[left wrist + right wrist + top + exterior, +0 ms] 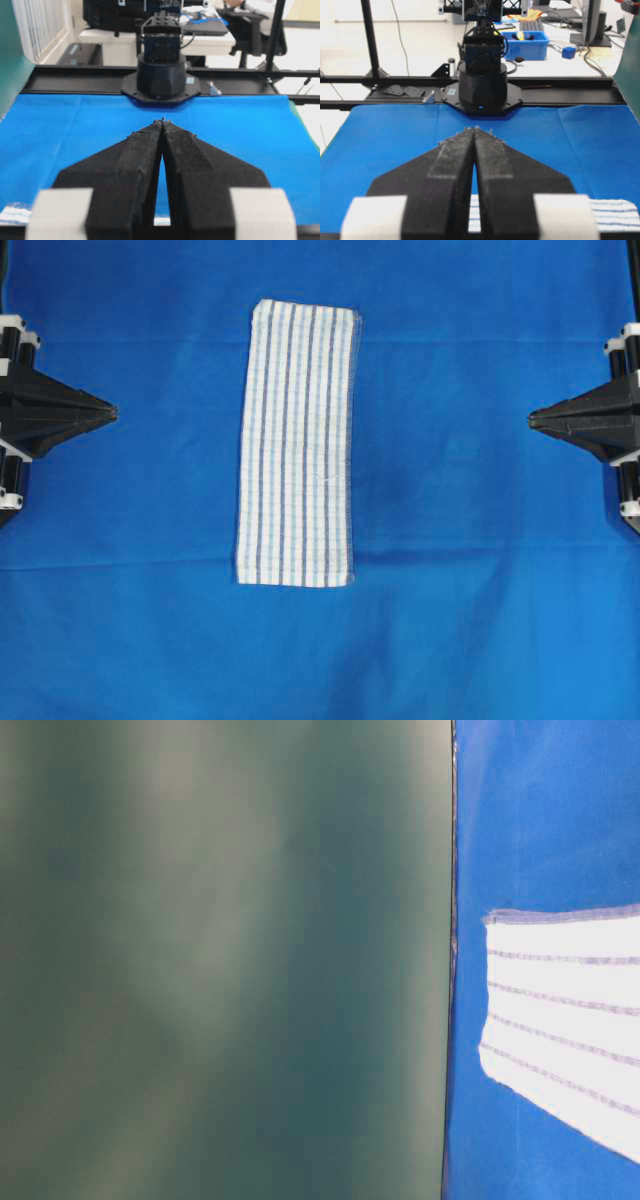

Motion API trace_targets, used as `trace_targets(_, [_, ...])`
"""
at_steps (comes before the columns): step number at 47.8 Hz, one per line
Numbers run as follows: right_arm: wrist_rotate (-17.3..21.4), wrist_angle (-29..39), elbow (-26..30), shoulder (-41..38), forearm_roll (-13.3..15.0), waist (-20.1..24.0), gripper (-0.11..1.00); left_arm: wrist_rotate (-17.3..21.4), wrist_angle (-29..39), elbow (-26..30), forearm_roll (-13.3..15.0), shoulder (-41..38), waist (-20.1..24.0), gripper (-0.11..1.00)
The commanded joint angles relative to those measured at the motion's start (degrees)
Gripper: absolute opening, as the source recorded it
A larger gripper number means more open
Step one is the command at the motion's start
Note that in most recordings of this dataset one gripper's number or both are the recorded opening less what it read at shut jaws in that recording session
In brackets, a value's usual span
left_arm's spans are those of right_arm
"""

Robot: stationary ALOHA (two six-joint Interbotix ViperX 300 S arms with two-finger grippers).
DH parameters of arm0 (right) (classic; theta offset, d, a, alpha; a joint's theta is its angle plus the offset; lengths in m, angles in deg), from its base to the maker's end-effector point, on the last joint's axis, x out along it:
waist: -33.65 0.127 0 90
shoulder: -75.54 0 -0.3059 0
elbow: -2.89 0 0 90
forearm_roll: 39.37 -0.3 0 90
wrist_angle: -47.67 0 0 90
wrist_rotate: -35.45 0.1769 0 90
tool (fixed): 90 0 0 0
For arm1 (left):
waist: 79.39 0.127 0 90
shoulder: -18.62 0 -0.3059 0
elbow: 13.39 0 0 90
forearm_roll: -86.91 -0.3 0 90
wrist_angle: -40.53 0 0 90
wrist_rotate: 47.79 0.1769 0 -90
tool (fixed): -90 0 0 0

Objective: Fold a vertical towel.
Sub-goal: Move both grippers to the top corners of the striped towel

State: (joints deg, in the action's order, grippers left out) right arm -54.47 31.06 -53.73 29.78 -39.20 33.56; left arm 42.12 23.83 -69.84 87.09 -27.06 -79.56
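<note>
The towel (297, 445), white with thin blue and grey stripes running lengthwise, lies flat and unfolded in the middle of the overhead view, long side running top to bottom. One end of the towel (570, 1015) shows in the table-level view, and a corner of the towel (612, 214) shows in the right wrist view. My left gripper (110, 412) is at the left edge, shut and empty, pointing at the towel from well clear of it. My right gripper (534, 419) mirrors it at the right edge, also shut and empty. Fingertips meet in both wrist views: left gripper (162, 121), right gripper (474, 130).
A large plain blue cloth (480, 590) covers the whole table under the towel. The opposite arm's black base (161, 75) stands at the table's far edge in the left wrist view. A green wall panel (220, 960) fills most of the table-level view.
</note>
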Motion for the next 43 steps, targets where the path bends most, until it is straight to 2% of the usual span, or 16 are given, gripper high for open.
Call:
trace_targets(1, [0.6, -0.4, 2.3, -1.0, -0.4, 0.0, 0.00, -1.3, 0.1, 2.5, 1.9, -1.6, 1.1, 0.00])
trace_targets(9, [1.3, 1.1, 5.6, -5.7, -0.6, -2.5, 0.00, -1.5, 0.5, 3.7, 1.9, -6.6, 4.3, 0.00])
trace_targets(19, [2.5, 5.4, 10.5, -15.5, -0.7, -10.6, 0.00, -1.6, 0.6, 6.0, 1.9, -16.3, 11.6, 0.00])
trace_targets(27, [2.5, 6.4, 13.8, -25.8, -0.5, -17.1, 0.00, -1.5, 0.9, 8.3, 1.9, -24.2, 17.1, 0.01])
trace_targets(32, [1.8, 8.3, 16.8, -32.3, 0.3, -19.6, 0.01, -1.2, 0.6, 10.2, 1.9, -30.8, 20.7, 0.02])
trace_targets(34, [1.7, 9.3, 18.2, -35.1, 0.9, -20.5, 0.01, -1.1, 0.3, 10.9, 1.9, -33.6, 21.9, 0.07])
trace_targets(37, [1.7, 10.7, 20.4, -39.7, 2.3, -22.3, 0.06, -1.1, 0.3, 12.4, 1.9, -37.4, 23.3, 0.21])
trace_targets(43, [1.6, 11.3, 23.6, -47.2, 3.7, -24.9, 0.43, -0.9, -0.3, 15.7, 1.9, -45.7, 25.5, 0.57])
